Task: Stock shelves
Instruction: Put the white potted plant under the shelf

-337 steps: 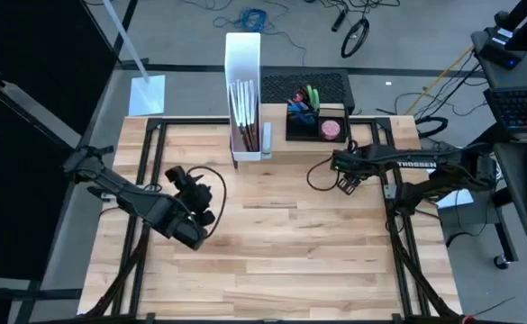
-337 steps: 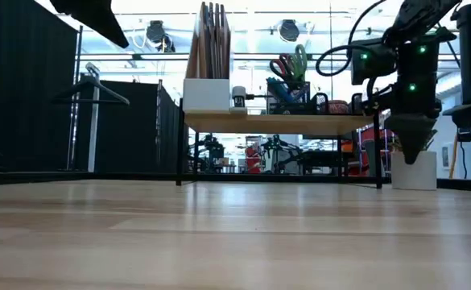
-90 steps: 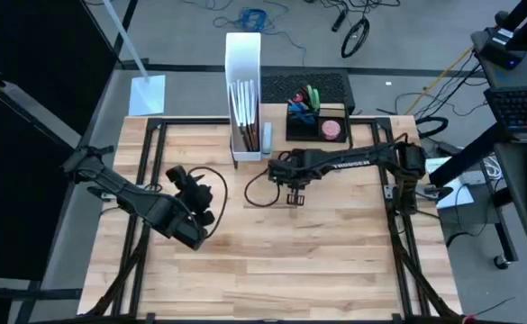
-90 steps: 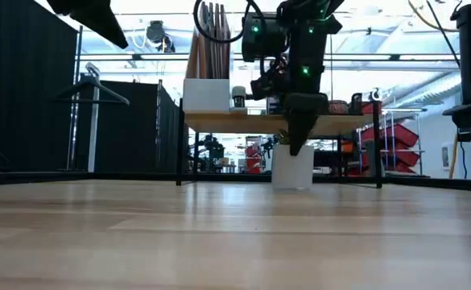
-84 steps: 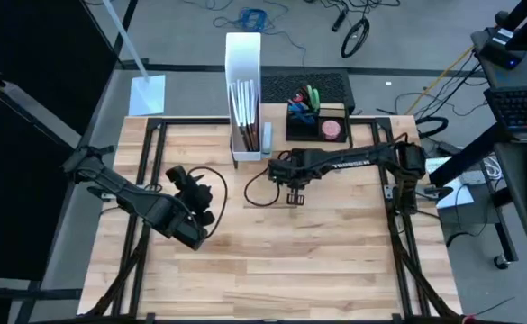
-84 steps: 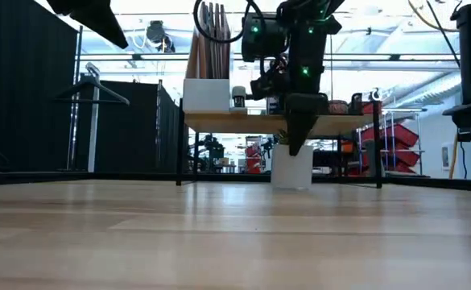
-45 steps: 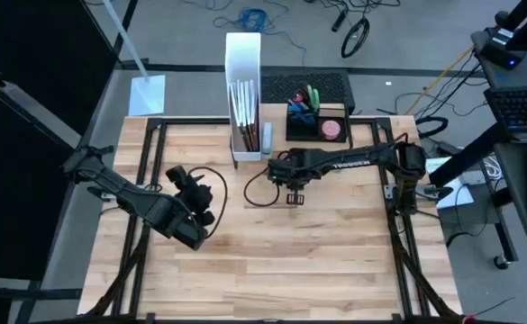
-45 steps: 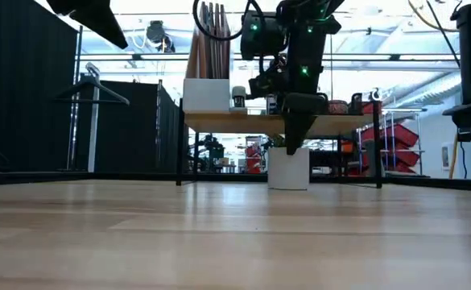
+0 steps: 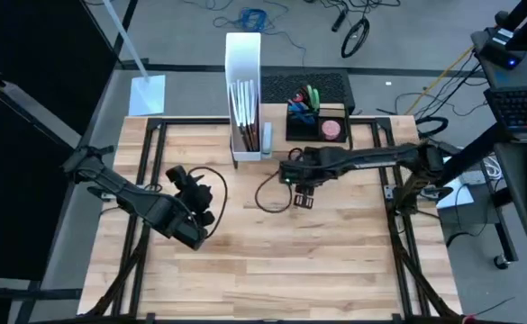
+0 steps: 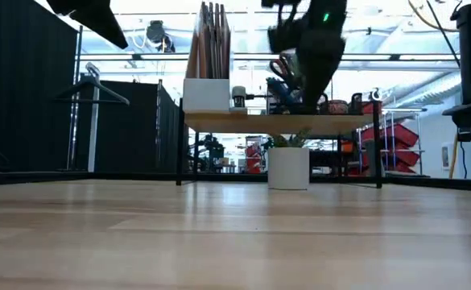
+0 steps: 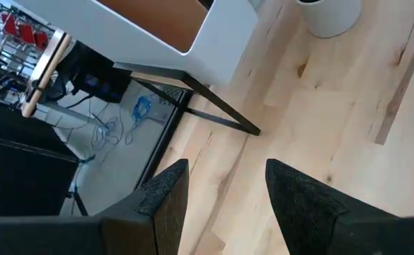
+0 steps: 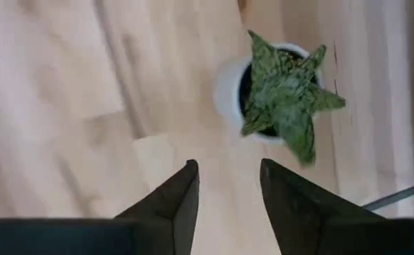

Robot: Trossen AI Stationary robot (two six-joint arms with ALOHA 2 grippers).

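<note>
1. Low view: the near bench (image 10: 219, 242) surface is bare wood. Farther back, a white pot with a small green plant (image 10: 288, 165) stands on the bench under the shelves (image 10: 279, 122).
2. The right gripper (image 9: 302, 200) hangs above the plant, clear of it. In the right wrist view its jaws stand apart with nothing between them – the potted plant (image 12: 277, 95) lies just beyond the fingertips (image 12: 180, 191).
3. The left gripper (image 9: 207, 214) waits over the left half of the bench, well apart from the plant. In the left wrist view its jaws are spread and empty.
4. The shelves – a light-wood top on thin black legs – stand at the far edge of the bench. On top: a tall white file box (image 9: 243, 85) at the left end, a small jar (image 10: 237, 96) just beside it, and a black organizer tray (image 9: 317, 121) holding scissors toward the right.
</note>
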